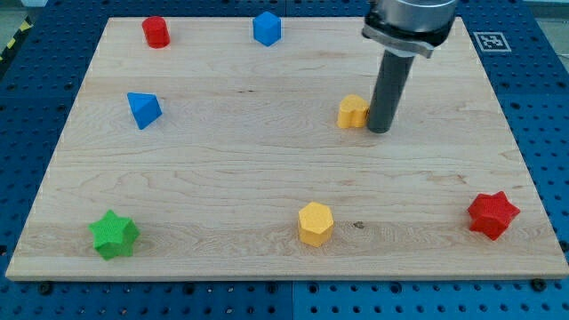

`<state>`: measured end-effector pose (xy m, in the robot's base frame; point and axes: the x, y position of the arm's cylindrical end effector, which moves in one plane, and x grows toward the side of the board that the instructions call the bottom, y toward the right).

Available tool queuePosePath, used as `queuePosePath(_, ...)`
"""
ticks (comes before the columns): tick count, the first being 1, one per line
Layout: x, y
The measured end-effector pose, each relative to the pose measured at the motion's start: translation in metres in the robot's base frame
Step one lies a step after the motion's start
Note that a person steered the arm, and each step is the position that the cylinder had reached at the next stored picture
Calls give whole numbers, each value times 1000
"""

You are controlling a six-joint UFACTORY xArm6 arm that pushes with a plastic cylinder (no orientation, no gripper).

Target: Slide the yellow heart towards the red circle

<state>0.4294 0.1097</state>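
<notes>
One yellow heart (352, 111), orientation unclear.

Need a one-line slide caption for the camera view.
My tip sits against the view's right side of the yellow heart, with the red circle far off at the board's top left.

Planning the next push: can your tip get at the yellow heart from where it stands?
Probably yes. My tip stands right beside the yellow heart, on its right in the view, with nothing between. The red circle lies far up-left, and no block sits on that line.
</notes>
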Motion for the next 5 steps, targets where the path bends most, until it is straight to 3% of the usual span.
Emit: queuePosePath(5, -56, -55)
